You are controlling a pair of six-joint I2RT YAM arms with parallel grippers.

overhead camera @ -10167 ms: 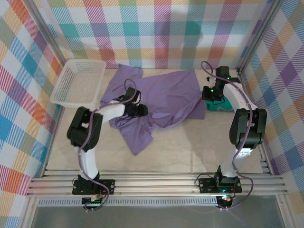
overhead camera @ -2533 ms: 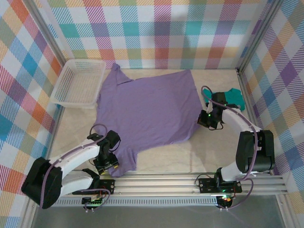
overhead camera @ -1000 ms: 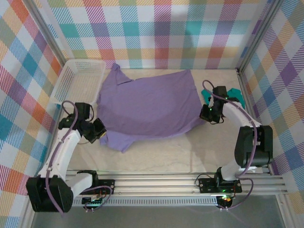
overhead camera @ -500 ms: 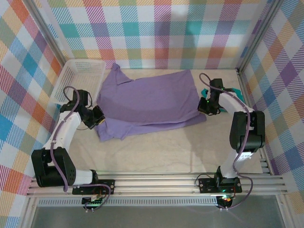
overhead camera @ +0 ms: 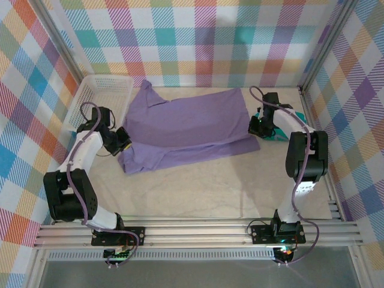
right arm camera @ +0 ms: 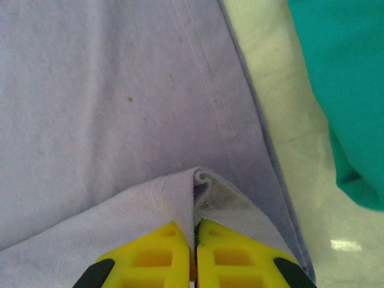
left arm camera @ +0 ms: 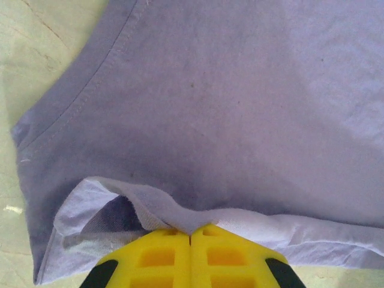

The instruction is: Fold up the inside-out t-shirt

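Left gripper (left arm camera: 191, 235) and right gripper (right arm camera: 195, 239) each clamp a folded t-shirt (overhead camera: 192, 126) edge, fingertips buried in cloth. Right arm partly hides the teal garment (right arm camera: 342, 90).

White-and-black arms (overhead camera: 81, 150), purple cables (overhead camera: 71, 174), yellow tool fingers (left arm camera: 156, 258)

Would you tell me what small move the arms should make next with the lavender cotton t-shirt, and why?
Probably carry both pinched edges nearer the far edge of the lavender-purple cotton t-shirt, then lower them. The left gripper and right gripper are each shut on a raised fold of it, and they sit short of that edge.
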